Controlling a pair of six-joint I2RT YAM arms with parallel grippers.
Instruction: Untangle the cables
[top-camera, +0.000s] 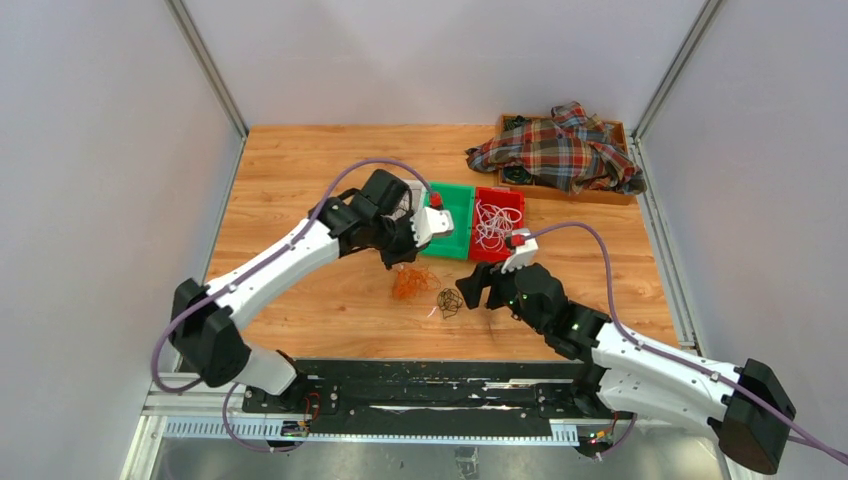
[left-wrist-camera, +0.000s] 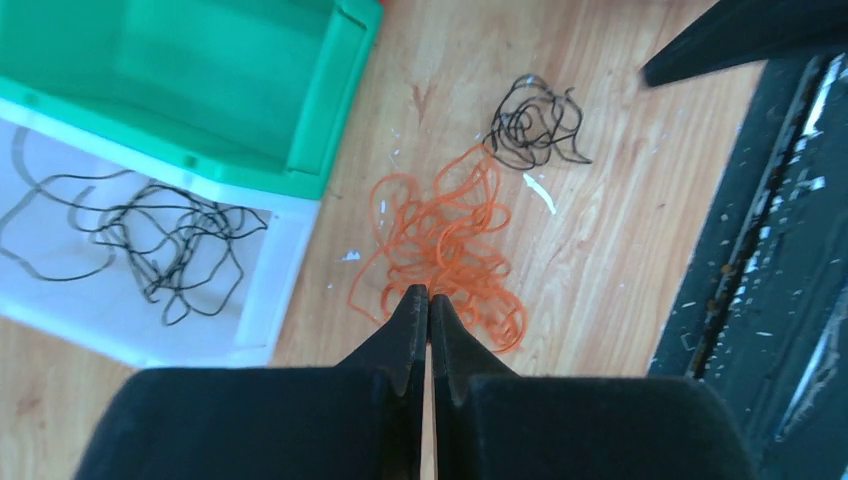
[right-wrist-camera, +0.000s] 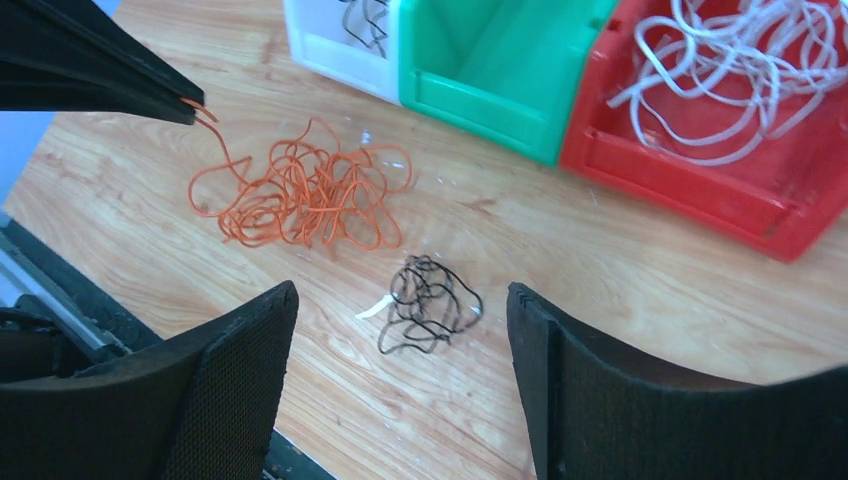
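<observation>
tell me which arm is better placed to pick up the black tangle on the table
Right: the right gripper hangs open over the black tangle, while the left gripper is shut on a strand of the orange tangle.

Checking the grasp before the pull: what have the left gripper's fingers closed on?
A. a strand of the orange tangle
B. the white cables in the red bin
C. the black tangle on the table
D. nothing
A: in the right wrist view, the left gripper is shut, and a strand of the orange tangle runs up into its tip. The black tangle lies apart on the table.
</observation>
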